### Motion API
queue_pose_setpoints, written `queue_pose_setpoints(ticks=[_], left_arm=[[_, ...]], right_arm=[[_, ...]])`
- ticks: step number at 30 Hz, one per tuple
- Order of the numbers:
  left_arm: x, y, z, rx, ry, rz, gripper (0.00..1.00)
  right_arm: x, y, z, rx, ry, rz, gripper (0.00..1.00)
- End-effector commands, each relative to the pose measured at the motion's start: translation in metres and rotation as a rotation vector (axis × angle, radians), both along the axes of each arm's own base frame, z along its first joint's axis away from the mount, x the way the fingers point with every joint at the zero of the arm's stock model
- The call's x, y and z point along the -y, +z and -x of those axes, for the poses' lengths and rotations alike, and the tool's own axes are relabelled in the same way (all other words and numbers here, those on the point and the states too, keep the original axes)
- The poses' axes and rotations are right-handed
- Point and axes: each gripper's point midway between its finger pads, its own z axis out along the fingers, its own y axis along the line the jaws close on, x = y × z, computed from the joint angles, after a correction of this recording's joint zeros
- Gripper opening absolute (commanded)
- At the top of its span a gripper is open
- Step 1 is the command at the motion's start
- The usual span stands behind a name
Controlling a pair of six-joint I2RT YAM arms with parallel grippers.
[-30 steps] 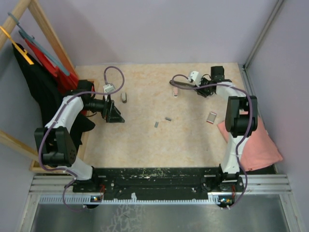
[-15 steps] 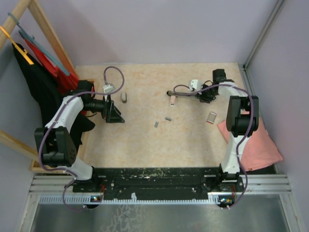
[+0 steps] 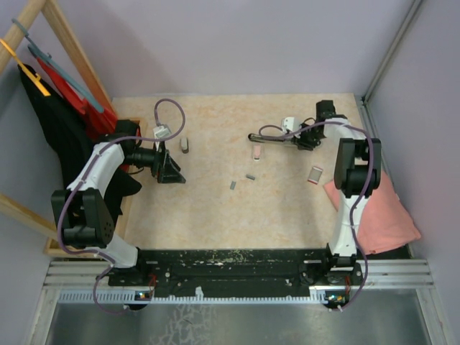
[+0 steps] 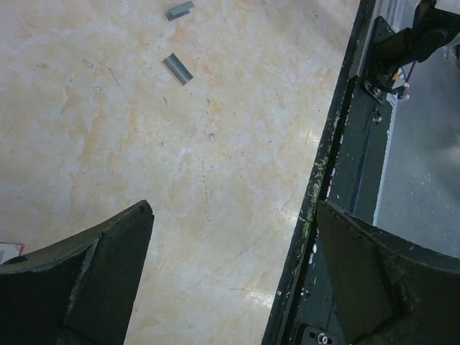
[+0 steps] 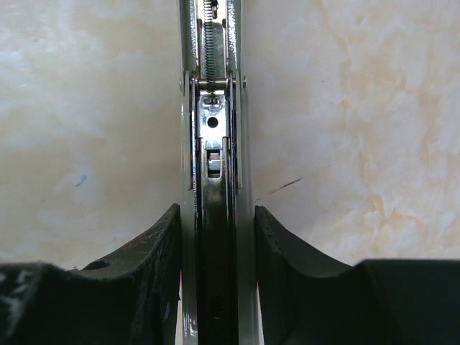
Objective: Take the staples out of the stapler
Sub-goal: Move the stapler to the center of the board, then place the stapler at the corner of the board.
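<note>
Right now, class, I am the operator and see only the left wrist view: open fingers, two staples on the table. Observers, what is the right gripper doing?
Observer: The right gripper is shut on the stapler, with its metal channel and spring showing.
Operator: Is anything lying near it?
Observer: A small pink piece lies on the table by the stapler's free end.
Operator: What else is on that side?
Observer: A small box lies near a pink cloth.
</note>
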Motion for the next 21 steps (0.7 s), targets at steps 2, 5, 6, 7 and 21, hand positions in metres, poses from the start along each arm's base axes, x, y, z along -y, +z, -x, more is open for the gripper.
queue_pose_setpoints(ticks=[2, 5, 6, 7, 21], left_arm=[[0.000, 0.007, 0.004, 0.020, -0.011, 0.033, 1.00], [0.001, 0.006, 0.004, 0.014, -0.015, 0.038, 1.00], [0.001, 0.006, 0.005, 0.013, -0.018, 0.039, 1.00], [0.001, 0.005, 0.004, 0.012, -0.021, 0.043, 1.00], [0.000, -0.004, 0.004, -0.015, -0.027, 0.034, 1.00]], right_arm=[[0.001, 0.033, -0.052, 0.121, -0.005, -0.046, 0.00], [0.002, 0.031, -0.065, 0.118, -0.011, -0.045, 0.00], [0.002, 0.029, -0.068, 0.114, -0.007, -0.042, 0.00], [0.003, 0.029, -0.071, 0.116, -0.004, -0.038, 0.00], [0.009, 0.019, -0.113, 0.160, 0.030, 0.015, 0.11]])
